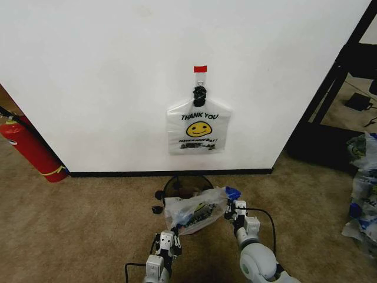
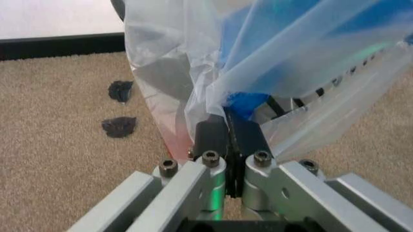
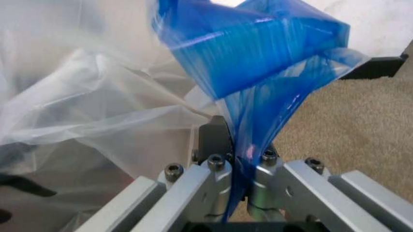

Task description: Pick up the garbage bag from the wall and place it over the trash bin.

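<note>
The clear garbage bag [image 1: 194, 213] with blue patches hangs stretched between my two grippers, just over the near side of the round black trash bin [image 1: 177, 184]. My left gripper [image 1: 166, 240] is shut on the bag's near left edge [image 2: 213, 104]. My right gripper [image 1: 238, 207] is shut on its blue-patched right edge [image 3: 258, 72]. The white wall [image 1: 118, 76] stands behind the bin, with a red tape strip [image 1: 200, 69] and a black clip [image 1: 200, 92].
A see-through "THANK YOU" smiley bag [image 1: 198, 127] hangs from the clip. A red fire extinguisher [image 1: 29, 147] leans at the left. Dark furniture legs [image 1: 330, 88] and plastic bundles [image 1: 365, 188] stand at the right. Brown carpet lies all around.
</note>
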Controlling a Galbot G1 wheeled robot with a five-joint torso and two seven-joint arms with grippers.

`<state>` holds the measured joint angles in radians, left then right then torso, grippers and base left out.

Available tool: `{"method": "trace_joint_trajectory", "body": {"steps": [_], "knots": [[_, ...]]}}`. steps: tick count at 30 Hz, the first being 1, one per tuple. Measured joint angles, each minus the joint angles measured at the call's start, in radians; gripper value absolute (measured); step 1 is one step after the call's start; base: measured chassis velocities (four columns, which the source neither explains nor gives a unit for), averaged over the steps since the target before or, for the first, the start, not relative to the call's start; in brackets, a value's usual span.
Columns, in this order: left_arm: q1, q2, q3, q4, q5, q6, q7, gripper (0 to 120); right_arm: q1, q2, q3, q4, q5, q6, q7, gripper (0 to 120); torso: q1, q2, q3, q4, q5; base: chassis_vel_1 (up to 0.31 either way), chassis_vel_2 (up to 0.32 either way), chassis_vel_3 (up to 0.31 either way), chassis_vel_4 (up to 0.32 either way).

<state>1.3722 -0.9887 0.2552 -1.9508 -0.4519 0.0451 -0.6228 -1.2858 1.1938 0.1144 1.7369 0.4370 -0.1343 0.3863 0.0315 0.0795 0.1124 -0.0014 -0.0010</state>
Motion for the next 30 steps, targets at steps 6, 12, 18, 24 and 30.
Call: {"method": "trace_joint_trajectory", "body": {"steps": [6,12,18,24,30], "knots": [[-0.012,-0.011,0.011,0.029,0.011,-0.002,0.002,0,0.021,0.008,0.000,-0.037,-0.011,0.006,-0.006,0,0.000,0.000,0.000,0.0000,0.0000,0.000,0.000,0.000,0.000],[-0.025,-0.014,0.003,0.040,0.012,-0.002,0.002,0,0.040,0.022,-0.002,-0.063,-0.018,0.015,-0.013,0,0.000,0.000,0.000,-0.0001,0.0001,0.000,0.000,0.000,0.000],[-0.013,0.000,0.004,0.013,0.023,0.003,0.003,4,0.034,0.028,-0.001,-0.054,-0.018,0.020,-0.023,0,0.000,0.000,0.000,0.0001,0.0001,0.000,0.000,0.000,0.000],[0.018,0.026,0.006,-0.034,0.052,0.016,0.009,22,-0.009,0.004,0.014,0.007,-0.017,0.019,-0.029,11,0.000,0.000,0.000,-0.0001,0.0000,0.000,0.000,0.000,0.000],[0.055,0.044,0.005,-0.075,0.091,0.029,0.010,44,-0.060,-0.030,0.041,0.087,-0.021,0.020,-0.035,34,0.000,0.000,0.000,-0.0002,0.0003,0.000,0.000,0.000,0.000]]}}
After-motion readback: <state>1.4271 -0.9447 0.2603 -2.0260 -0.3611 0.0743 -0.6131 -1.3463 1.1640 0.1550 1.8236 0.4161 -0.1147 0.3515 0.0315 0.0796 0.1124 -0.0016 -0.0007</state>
